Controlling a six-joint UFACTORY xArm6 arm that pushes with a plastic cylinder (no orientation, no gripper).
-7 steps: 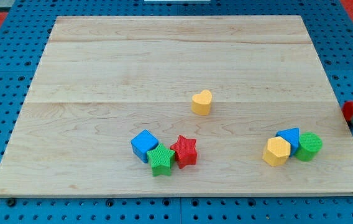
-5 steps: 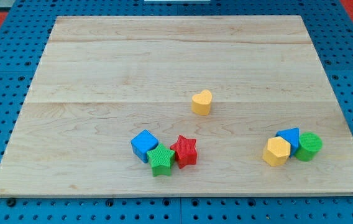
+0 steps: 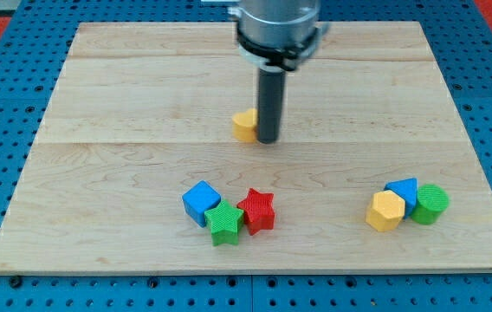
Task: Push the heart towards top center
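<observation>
Touching my tip [image 3: 268, 140] from the view's left, yellow heart [image 3: 245, 126], rod bare, gripping nothing

Tip [image 3: 268, 140] touching heart's [image 3: 244, 126] right (view's centre).

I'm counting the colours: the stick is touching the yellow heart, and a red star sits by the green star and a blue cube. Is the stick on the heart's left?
No. In the camera view my tip is against the yellow heart's right side, not its left. The rest is right.
</observation>
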